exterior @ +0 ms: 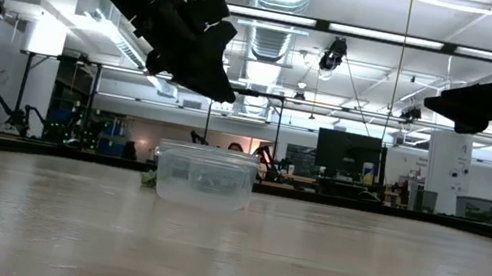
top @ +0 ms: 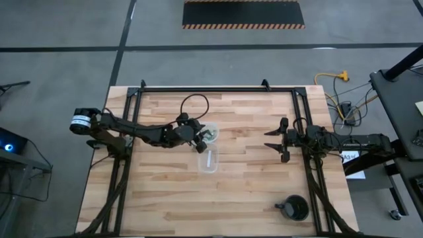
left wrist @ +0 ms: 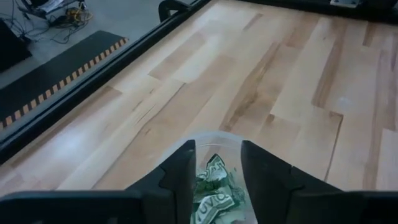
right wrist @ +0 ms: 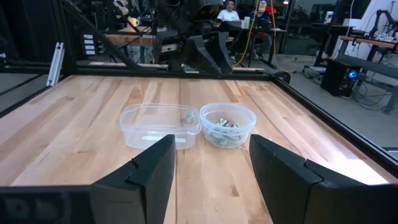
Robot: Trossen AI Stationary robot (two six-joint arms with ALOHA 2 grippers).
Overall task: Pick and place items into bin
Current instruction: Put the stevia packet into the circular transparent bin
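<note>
The bin [right wrist: 214, 138], a small round clear cup, stands near the table's middle and holds several pale green-and-whitish items [right wrist: 227, 124]. My left gripper [left wrist: 217, 146] hangs just above the bin [top: 211, 131], fingers open and slanting down. Through the gap between its fingers I see the items [left wrist: 214, 186] lying in the bin. One more small bit [right wrist: 188, 117] lies on the table just left of the clear rectangular container [right wrist: 143, 134] next to the bin. My right gripper [top: 272, 140] waits open at the table's right side, level and facing the bin.
The clear rectangular container [top: 209, 161] with a white strip [top: 209, 159] stands just on the near side of the bin. A black round cup with a handle [top: 295, 208] sits at the near right. Black frame rails [top: 218, 89] border the wooden table.
</note>
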